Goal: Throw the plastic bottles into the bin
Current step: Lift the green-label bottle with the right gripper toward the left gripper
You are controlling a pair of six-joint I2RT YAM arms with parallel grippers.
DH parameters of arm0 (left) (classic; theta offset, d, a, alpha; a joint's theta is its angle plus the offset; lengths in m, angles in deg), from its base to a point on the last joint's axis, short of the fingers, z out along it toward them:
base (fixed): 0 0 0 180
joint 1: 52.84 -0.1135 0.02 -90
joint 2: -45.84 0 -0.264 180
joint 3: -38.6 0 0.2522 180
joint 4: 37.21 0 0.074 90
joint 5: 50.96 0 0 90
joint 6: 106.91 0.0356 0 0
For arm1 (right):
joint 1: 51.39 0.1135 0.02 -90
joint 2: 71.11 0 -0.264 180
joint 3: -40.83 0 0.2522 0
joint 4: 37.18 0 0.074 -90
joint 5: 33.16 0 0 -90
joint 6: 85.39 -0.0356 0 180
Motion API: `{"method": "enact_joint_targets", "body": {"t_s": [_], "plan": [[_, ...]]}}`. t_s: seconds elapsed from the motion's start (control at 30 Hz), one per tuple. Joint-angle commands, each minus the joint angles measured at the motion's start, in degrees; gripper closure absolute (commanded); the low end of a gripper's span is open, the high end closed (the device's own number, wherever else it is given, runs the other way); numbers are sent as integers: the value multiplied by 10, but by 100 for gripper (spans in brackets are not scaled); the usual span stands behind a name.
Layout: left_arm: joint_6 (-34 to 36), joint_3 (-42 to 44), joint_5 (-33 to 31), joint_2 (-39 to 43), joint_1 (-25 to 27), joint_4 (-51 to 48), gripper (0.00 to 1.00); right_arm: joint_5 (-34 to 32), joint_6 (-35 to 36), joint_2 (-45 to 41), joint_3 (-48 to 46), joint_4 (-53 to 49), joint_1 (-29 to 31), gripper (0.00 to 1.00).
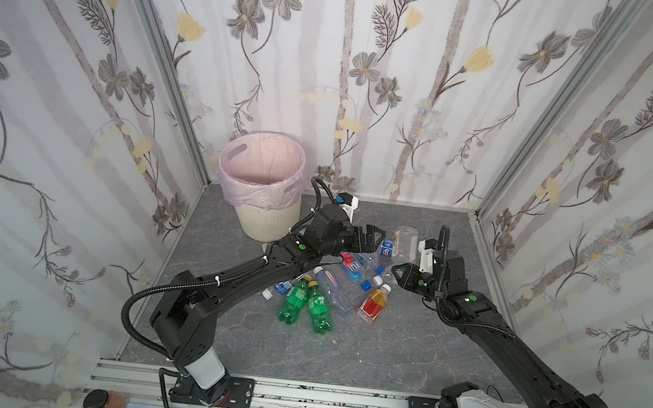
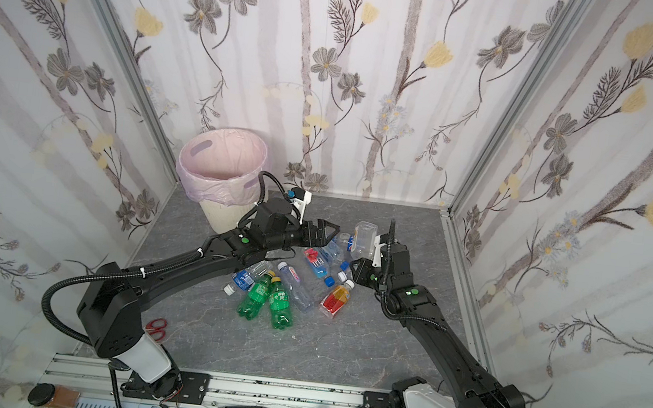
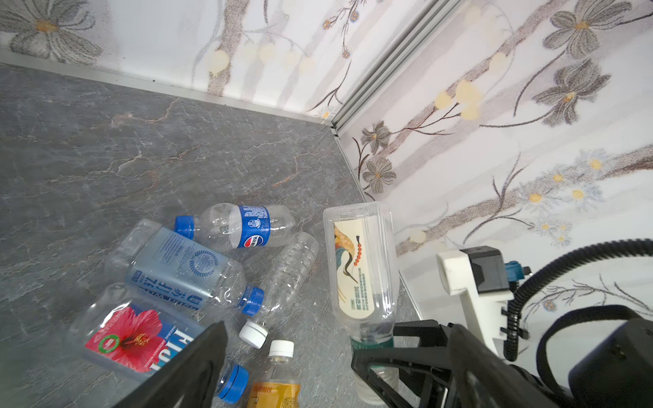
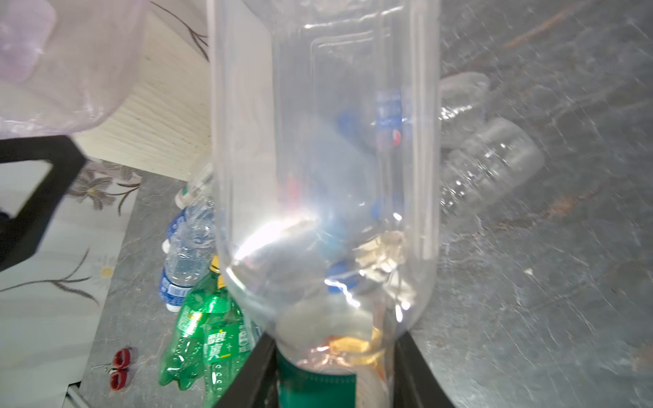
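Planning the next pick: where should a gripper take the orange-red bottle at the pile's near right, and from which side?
Probably across the mid-body of the orange-red bottle, coming down from above. It lies flat with the table bare along its right long side, while its white cap end sits near a blue cap.

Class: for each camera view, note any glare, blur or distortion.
Right wrist view: white glare streaks the clear square plastic bottle, which fills the frame and smears everything behind it. Left wrist view: crisp, no glare. Both top views: wide-angle lens splays the aluminium corner posts; even light, soft shadows.
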Motion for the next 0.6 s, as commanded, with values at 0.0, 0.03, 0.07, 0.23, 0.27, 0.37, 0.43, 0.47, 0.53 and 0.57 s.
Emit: {"method": "enact_joint_targets", "body": {"t_s": [0.0, 0.03, 0.07, 0.23, 0.27, 0.37, 0.43, 0.47, 0.53, 0.57], "plan": [[0, -28, 26, -14, -5, 17, 0, 23, 13, 8, 28, 38, 22, 70], [-4, -34, 32, -19, -7, 17, 0, 21, 15, 12, 38, 40, 32, 70], [-7, -39, 34, -21, -8, 17, 0, 21, 17, 15, 46, 42, 37, 70], [-7, -53, 39, -28, -16, 16, 2, 27, 23, 35, 86, 45, 62, 70], [-11, -52, 40, -29, -19, 16, 3, 27, 24, 38, 92, 45, 66, 70], [-21, -49, 44, -28, -27, 17, 6, 27, 26, 44, 108, 47, 73, 71], [-20, -49, 48, -25, -31, 17, 8, 29, 26, 49, 117, 49, 78, 71], [-20, -49, 49, -25, -32, 17, 9, 30, 27, 51, 120, 52, 81, 71], [-19, -52, 51, -24, -33, 17, 11, 34, 26, 58, 126, 58, 88, 71], [-19, -52, 53, -25, -33, 17, 12, 33, 27, 61, 129, 59, 91, 71]]}}
